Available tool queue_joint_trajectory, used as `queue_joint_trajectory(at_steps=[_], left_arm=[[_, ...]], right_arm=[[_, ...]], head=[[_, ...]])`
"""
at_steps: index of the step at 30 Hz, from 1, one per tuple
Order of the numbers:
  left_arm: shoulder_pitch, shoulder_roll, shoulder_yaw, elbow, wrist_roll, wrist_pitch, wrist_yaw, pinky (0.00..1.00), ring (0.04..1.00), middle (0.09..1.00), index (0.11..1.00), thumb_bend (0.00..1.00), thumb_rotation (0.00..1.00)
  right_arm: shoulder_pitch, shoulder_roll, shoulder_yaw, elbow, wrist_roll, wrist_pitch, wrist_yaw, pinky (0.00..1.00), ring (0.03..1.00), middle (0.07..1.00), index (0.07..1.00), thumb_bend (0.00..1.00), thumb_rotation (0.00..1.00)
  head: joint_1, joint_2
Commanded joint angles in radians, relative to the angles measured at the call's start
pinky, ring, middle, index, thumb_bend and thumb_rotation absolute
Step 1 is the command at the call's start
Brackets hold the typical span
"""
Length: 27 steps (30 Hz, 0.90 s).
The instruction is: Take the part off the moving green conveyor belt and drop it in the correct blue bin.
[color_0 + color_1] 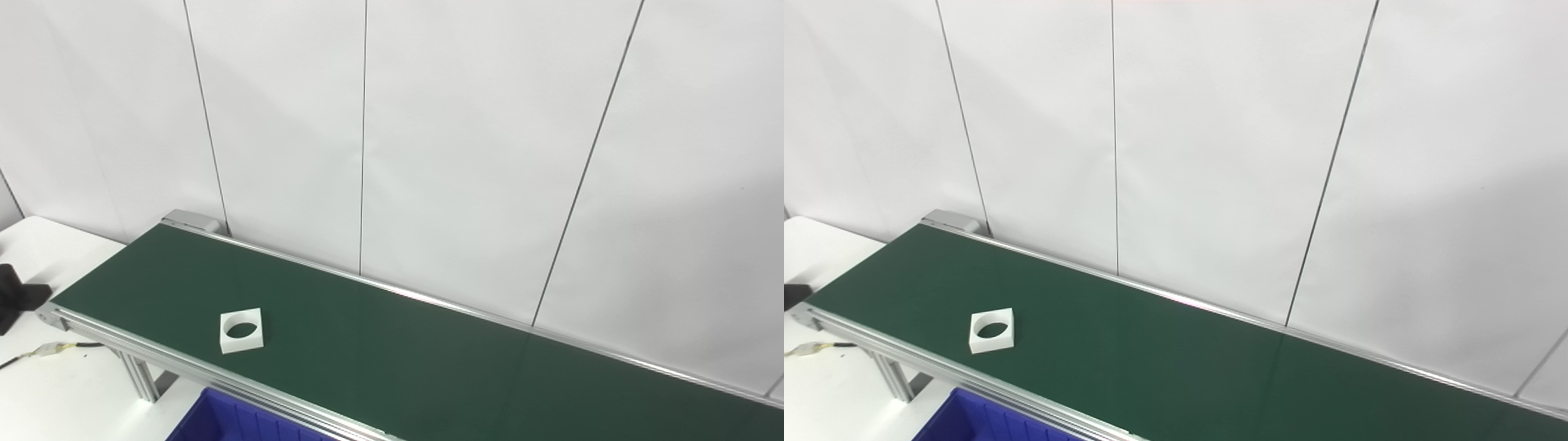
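A white square part with a round hole (241,330) lies flat on the green conveyor belt (398,349), near the belt's left end and close to its front rail. It also shows in the right eye view (991,330). A corner of a blue bin (239,421) shows below the belt's front rail at the bottom edge. Neither hand is in view.
A white table (43,380) lies at the left with a black object (15,297) at its edge and a thin cable (49,350) on it. The belt's aluminium frame leg (139,376) stands beside the bin. A white panelled wall runs behind the belt.
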Motion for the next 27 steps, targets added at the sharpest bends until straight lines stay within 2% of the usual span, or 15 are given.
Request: queue_joint_trajectory(at_steps=[1, 4, 7, 9, 12, 15, 17, 19, 23, 27], left_arm=[[0.01, -0.008, 0.008, -0.066, -0.033, -0.043, 0.033, 0.58, 0.668, 0.749, 0.77, 0.69, 0.45], [0.021, -0.01, 0.013, -0.112, -0.043, -0.043, 0.059, 0.53, 0.63, 0.713, 0.738, 0.64, 0.4], [0.025, -0.016, 0.036, -0.174, -0.083, -0.043, 0.05, 0.51, 0.611, 0.694, 0.725, 0.64, 0.39], [0.024, -0.021, 0.054, -0.214, -0.098, -0.043, 0.046, 0.51, 0.608, 0.692, 0.721, 0.68, 0.45], [0.013, -0.023, 0.085, -0.276, -0.118, -0.043, 0.027, 0.5, 0.609, 0.694, 0.721, 0.7, 0.48], [-0.026, 0.0, 0.11, -0.334, -0.091, -0.042, 0.023, 0.52, 0.631, 0.711, 0.739, 0.72, 0.54], [-0.048, 0.012, 0.124, -0.351, -0.072, -0.042, 0.021, 0.54, 0.643, 0.722, 0.753, 0.75, 0.57], [-0.071, 0.023, 0.136, -0.362, -0.059, -0.041, 0.018, 0.56, 0.65, 0.726, 0.757, 0.8, 0.56], [-0.117, 0.052, 0.15, -0.388, -0.04, -0.032, 0.002, 0.59, 0.665, 0.747, 0.77, 0.82, 0.55], [-0.159, 0.08, 0.161, -0.441, -0.013, 0.016, -0.02, 0.61, 0.711, 0.78, 0.772, 0.86, 0.54]], right_arm=[[-0.008, 0.009, -0.005, -0.017, -0.001, -0.046, -0.009, 0.82, 0.847, 0.887, 0.967, 0.25, 0.26], [-0.018, 0.011, -0.006, -0.002, 0.003, -0.063, -0.009, 0.81, 0.842, 0.884, 0.962, 0.25, 0.23], [-0.028, 0.011, -0.004, 0.01, 0.004, -0.066, -0.006, 0.82, 0.848, 0.889, 0.963, 0.25, 0.22], [-0.034, 0.013, -0.004, 0.016, 0.003, -0.063, -0.007, 0.82, 0.849, 0.889, 0.963, 0.25, 0.23], [-0.043, 0.016, -0.004, 0.036, -0.004, -0.079, -0.013, 0.81, 0.846, 0.884, 0.959, 0.26, 0.25], [-0.051, 0.02, -0.005, 0.051, -0.005, -0.091, -0.017, 0.82, 0.848, 0.883, 0.954, 0.27, 0.27], [-0.055, 0.021, -0.005, 0.057, -0.006, -0.096, -0.018, 0.82, 0.848, 0.882, 0.954, 0.26, 0.24], [-0.058, 0.024, -0.005, 0.057, -0.006, -0.096, -0.02, 0.82, 0.849, 0.883, 0.953, 0.26, 0.26], [-0.062, 0.026, -0.006, 0.06, -0.007, -0.094, -0.021, 0.82, 0.85, 0.883, 0.951, 0.28, 0.33], [-0.063, 0.024, -0.004, 0.061, -0.006, -0.099, -0.02, 0.81, 0.853, 0.879, 0.95, 0.29, 0.32]], head=[[0.001, 0.0], [-0.002, -0.002], [-0.007, -0.003], [-0.009, -0.006], [-0.01, -0.008], [-0.01, -0.014], [-0.01, -0.016], [-0.01, -0.016], [-0.011, -0.015], [-0.008, -0.015]])
